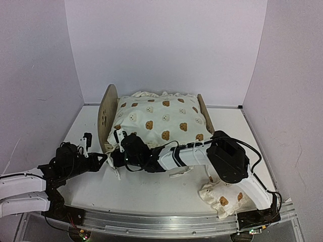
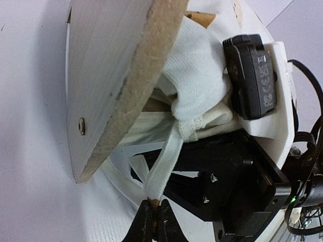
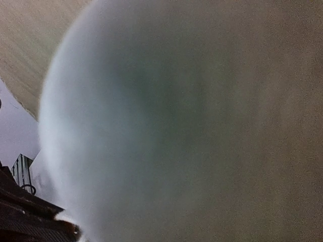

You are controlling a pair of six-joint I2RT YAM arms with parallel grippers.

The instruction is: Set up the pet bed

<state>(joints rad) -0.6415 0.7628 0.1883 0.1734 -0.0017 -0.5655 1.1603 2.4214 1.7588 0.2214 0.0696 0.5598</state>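
Tying step: my left gripper (image 2: 153,218) pinches the cushion tie (image 2: 164,161), bottom centre; right gripper (image 1: 119,151) closed; next, I'd draw it round the headboard (image 2: 116,65).

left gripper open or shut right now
Shut: in the left wrist view the left gripper pinches the white tie that hangs from the cushion, with its tips pressed together on it.

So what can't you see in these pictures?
- Right wrist view: almost all blur. Something pale sits right against the lens, so nothing there can be made out.
- Top view: the bed's base is hidden under the cushion, and the right arm covers part of the pillow.
- Left wrist view: the bottom edge cuts off most of the left gripper, which pinches a tie.
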